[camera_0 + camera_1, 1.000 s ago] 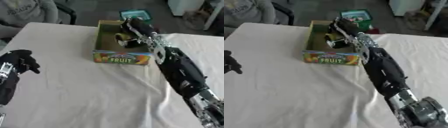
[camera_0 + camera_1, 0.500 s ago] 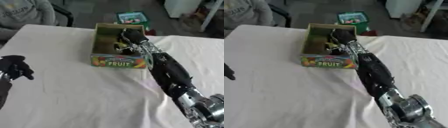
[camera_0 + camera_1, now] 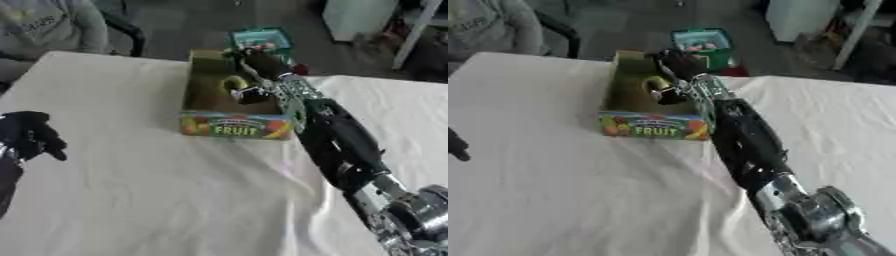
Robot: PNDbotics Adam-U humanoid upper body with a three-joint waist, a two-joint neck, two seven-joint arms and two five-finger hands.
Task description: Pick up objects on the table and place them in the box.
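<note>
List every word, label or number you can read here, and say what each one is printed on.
"FRUIT": front panel of the cardboard box, among printed fruit pictures.
A smaller line above "FRUIT" on that panel: too blurred to read.
The green container on the floor beyond the table: markings unreadable.

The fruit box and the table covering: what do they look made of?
The fruit box looks like printed cardboard: flat, straight-edged walls, a dull brown-green inside, and a colourful fruit picture with lettering on its front. The table covering looks like white cloth with a matte finish; soft creases and folds run across it, especially beside the right arm.
</note>
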